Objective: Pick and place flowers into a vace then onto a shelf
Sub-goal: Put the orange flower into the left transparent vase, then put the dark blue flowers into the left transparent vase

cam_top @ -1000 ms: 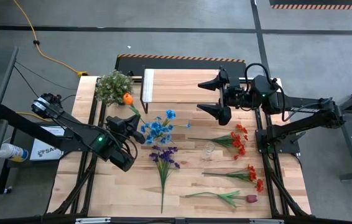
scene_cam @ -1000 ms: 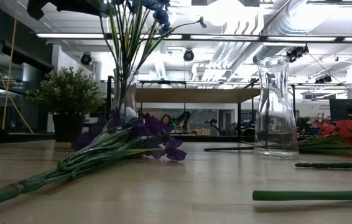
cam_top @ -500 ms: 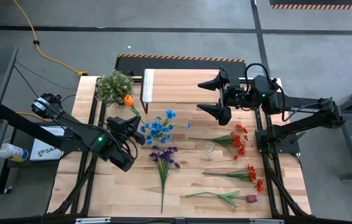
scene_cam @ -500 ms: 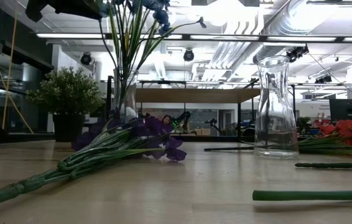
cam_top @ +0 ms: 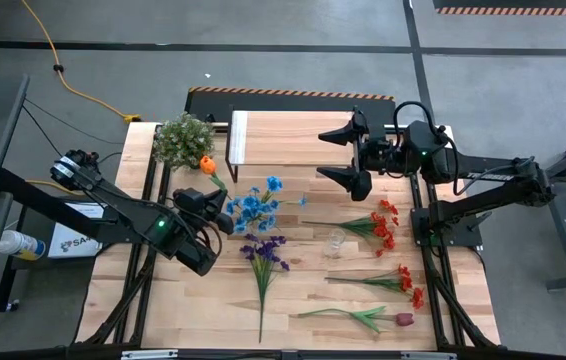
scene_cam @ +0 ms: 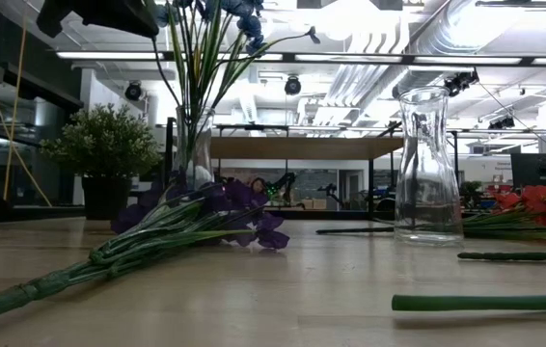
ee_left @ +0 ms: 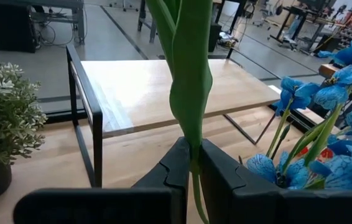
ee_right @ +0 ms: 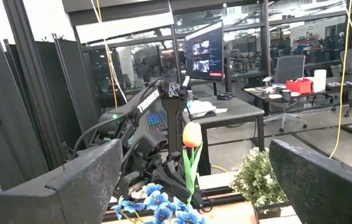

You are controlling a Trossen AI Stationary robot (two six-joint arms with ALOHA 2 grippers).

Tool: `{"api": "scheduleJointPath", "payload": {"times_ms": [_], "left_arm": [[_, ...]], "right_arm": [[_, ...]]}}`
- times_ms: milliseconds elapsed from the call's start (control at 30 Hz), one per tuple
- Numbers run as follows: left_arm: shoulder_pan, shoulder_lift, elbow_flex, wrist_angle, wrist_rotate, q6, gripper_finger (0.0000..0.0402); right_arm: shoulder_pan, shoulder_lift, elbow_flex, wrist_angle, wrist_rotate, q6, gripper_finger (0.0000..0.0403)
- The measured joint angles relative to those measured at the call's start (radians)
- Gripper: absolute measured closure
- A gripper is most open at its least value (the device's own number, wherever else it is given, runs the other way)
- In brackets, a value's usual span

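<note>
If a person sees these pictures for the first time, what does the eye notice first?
First, the left gripper, shut on an orange tulip held upright beside the blue flowers in their vase. Next, the right gripper, wide open over the shelf. Red flowers and an empty glass vase wait on the table.

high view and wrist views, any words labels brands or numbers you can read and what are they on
"SA": start of a cut-off word on the white box under the left arm, beside the table.
White lettering on the left arm, seen from the right wrist view: too blurred to read.
Monitor in the room behind: images only, no legible text.
Nothing readable on the flowers or the shelf.
</note>
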Motion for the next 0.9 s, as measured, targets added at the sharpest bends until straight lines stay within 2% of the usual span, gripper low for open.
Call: {"api": "scheduleJointPath", "payload": {"times_ms": [333, 733, 900], "left_arm": [[0.0, 0.0, 0.0, 0.027, 0.02, -0.008, 0.0313], [0.0, 0.0, 0.0, 0.026, 0.041, 0.0, 0.023], [0.0, 0.0, 0.0, 0.024, 0.062, 0.019, 0.021]], "right_arm": [[0.0, 0.0, 0.0, 0.0, 0.001, -0.001, 0.0008], [0.0, 0.0, 0.0, 0.0, 0.001, -0.001, 0.0008], [0.0, 0.0, 0.0, 0.0, 0.001, -0.001, 0.0008]]}}
